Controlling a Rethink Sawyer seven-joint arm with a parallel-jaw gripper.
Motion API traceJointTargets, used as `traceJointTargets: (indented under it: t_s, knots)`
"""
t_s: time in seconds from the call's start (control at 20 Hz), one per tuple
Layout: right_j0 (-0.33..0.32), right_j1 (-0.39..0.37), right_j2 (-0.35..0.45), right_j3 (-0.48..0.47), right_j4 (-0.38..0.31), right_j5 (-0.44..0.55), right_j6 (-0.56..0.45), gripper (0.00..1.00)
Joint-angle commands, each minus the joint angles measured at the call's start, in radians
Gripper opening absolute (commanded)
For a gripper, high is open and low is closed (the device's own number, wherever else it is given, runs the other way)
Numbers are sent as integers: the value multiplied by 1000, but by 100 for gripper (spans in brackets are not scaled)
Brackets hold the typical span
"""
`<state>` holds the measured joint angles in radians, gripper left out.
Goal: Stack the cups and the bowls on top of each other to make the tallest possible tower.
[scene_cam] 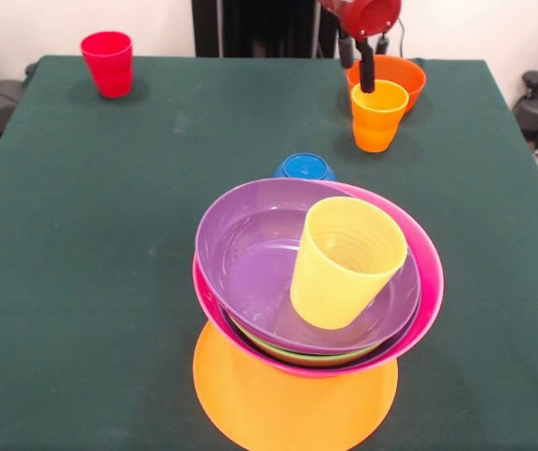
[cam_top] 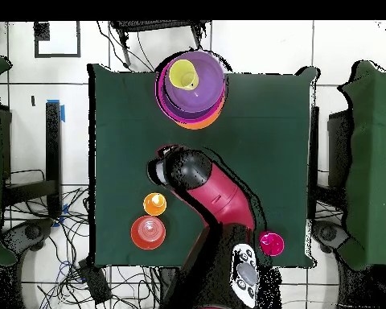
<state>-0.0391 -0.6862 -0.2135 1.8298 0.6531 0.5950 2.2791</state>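
The tower (scene_cam: 315, 310) stands at the near middle: a wide orange bowl (scene_cam: 287, 404) as base, then a pink bowl (scene_cam: 426, 282), a lime green bowl (scene_cam: 292, 355) and a purple bowl (scene_cam: 250, 254). A translucent yellow cup (scene_cam: 344, 263) leans inside the purple bowl. It also shows in the overhead view (cam_top: 183, 75). A small blue bowl (scene_cam: 303, 167) sits just behind the tower. My gripper (scene_cam: 357, 78) is open at the far right, its fingers higher than the orange-yellow cup (scene_cam: 378, 117). The red-orange bowl (scene_cam: 402, 75) sits right behind that cup. The red cup (scene_cam: 107, 63) stands far left.
In the overhead view my arm (cam_top: 220, 197) reaches over the table and hides the blue bowl. The orange-yellow cup (cam_top: 154, 203) and red-orange bowl (cam_top: 148, 232) sit near the table's edge. Chairs and cables surround the green table (scene_cam: 81, 282).
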Motion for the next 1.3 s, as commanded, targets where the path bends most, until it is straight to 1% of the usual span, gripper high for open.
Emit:
traceJointTargets:
  t_s: [0.05, 0.2, 0.4, 0.45, 0.5, 0.65, 0.8, 1.05, 1.3]
  knots:
    - [-20, 0, 144, 100, -30, -105, 7, 100]
    - [-36, 7, 169, 118, -32, -129, -1, 100]
    - [-79, 6, 247, 185, -12, -219, -16, 100]
    - [-87, 4, 266, 200, -9, -245, -9, 100]
    - [-103, 8, 298, 228, -8, -294, -4, 100]
    - [-115, 3, 329, 242, -19, -325, 24, 100]
    - [-94, 7, 314, 203, -38, -309, 61, 100]
    - [-71, 34, 291, 145, -48, -289, 80, 100]
    - [-29, 23, 233, 102, -58, -227, 104, 100]
